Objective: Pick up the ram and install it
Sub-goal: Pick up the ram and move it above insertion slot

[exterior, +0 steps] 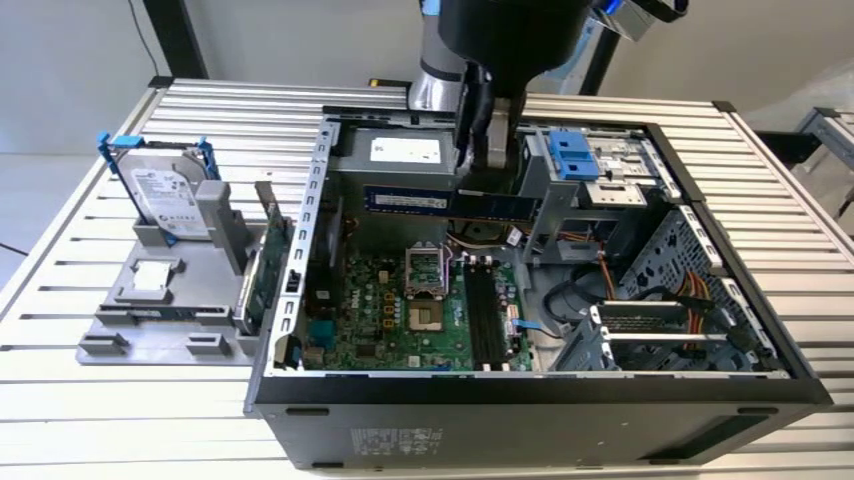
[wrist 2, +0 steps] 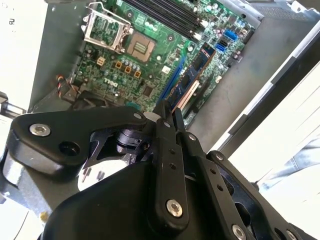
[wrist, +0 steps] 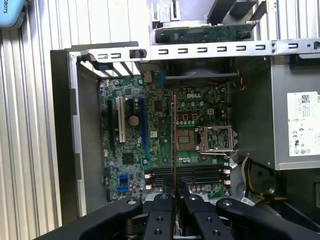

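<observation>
Open black-and-grey metal PC case (exterior: 534, 412) lies on the slatted aluminium surface (exterior: 120, 410), green motherboard (exterior: 380, 310) on its floor, grey PSU box w/ white label (exterior: 400, 152) at its far end. On the exterior view's left, a grey plastic holder (exterior: 147, 300) carries an upright silver hard drive in blue frame (exterior: 167, 200) & a green expansion card (exterior: 271, 255) on edge.

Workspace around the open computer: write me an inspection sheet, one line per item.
Surface: slatted metal table carrying open computer case.
Job's things: the ram held level above the motherboard, not seated in the memory slots.
Clutter: hard drive upright on grey fixture, green card beside it.
Grippers: gripper shut on the ram.
Cables: coloured wires inside case.
Surroundings: pale wall.
</observation>
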### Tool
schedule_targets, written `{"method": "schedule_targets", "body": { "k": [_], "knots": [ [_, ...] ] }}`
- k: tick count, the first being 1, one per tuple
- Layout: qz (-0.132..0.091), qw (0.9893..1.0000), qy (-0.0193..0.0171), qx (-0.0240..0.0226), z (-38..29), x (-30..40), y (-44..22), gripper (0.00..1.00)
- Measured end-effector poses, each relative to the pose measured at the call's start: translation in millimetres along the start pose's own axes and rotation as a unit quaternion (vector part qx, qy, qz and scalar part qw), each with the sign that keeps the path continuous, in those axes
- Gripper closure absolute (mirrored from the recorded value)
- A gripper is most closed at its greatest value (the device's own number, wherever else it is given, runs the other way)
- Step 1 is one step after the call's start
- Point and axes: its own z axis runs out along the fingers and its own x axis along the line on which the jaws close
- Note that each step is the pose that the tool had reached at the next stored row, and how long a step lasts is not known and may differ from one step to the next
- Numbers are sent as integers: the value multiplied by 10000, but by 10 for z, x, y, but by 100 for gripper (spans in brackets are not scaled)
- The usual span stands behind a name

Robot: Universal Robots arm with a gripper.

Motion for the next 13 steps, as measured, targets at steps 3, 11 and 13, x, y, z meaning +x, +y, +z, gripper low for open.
{"method": "schedule_targets", "body": {
  "k": [3, 11, 13],
  "knots": [
    [0, 10000, 0, 0, -1, -3, -36, 100],
    [0, 10000, 0, 0, -5, -11, -133, 100],
    [0, 10000, 0, 0, -6, -13, -158, 100]
  ]
}}
